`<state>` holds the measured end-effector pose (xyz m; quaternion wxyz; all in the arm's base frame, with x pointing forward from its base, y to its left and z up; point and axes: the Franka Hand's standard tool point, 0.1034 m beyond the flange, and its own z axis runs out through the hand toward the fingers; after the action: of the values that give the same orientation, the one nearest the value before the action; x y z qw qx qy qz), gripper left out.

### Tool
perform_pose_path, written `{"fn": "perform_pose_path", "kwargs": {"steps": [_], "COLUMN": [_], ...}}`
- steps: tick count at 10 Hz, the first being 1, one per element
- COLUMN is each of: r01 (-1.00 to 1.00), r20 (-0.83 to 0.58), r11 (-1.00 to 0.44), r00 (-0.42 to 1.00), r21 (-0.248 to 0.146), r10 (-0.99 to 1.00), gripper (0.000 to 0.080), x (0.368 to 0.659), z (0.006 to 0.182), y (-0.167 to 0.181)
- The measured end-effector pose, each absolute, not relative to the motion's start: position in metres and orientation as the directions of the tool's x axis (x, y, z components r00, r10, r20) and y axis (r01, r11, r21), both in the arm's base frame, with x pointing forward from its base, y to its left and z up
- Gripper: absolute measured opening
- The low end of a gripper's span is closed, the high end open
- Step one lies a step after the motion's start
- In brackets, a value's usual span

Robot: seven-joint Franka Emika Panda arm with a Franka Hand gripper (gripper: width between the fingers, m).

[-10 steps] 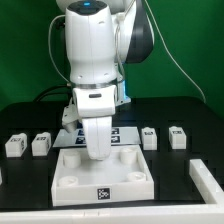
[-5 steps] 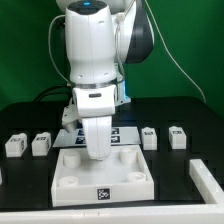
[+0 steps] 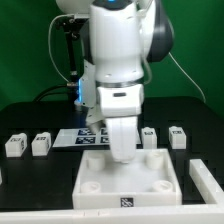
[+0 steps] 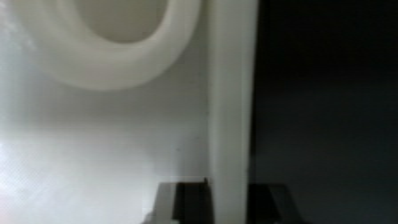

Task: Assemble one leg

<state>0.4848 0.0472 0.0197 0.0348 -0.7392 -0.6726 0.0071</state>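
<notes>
The large white square panel (image 3: 130, 180) with corner sockets lies flat on the black table. My gripper (image 3: 120, 155) reaches down onto its back edge. In the wrist view the panel's edge wall (image 4: 231, 100) runs between my two dark fingers (image 4: 183, 205), so the gripper (image 4: 228, 205) is shut on that edge; a round socket (image 4: 116, 30) shows beside it. Legs, small white tagged blocks, stand on the table: two at the exterior view's left (image 3: 14, 145) (image 3: 41, 144) and two at its right (image 3: 150, 135) (image 3: 177, 137). None is held.
The marker board (image 3: 90, 138) lies behind the panel, partly hidden by the arm. A white part (image 3: 206, 178) sits at the exterior view's right edge, close to the panel's right side. Cables hang behind the arm.
The arm and the panel have both shifted to the exterior view's right, and the panel now lies closer to the right-hand legs and the white part at the edge.
</notes>
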Motion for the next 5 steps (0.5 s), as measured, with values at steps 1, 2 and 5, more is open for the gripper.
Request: {"fn": "perform_pose_path", "kwargs": {"steps": [1,2,5], "r01": [0.995,0.994,0.995], "r20": [0.039,0.035,0.028], "r11": [-0.091,-0.082,-0.059], "r00": [0.093,0.084,0.062], "r21": [-0.050,-0.066,-0.076], "r10": [0.995,0.996,0.998], "gripper": [0.0060,0.0060,0.0060], "x": [0.5005,0.5027,0.5025], "z": [0.0257,0.0244,0.0180], "y": [0.0602,0.0669,0.0664]}}
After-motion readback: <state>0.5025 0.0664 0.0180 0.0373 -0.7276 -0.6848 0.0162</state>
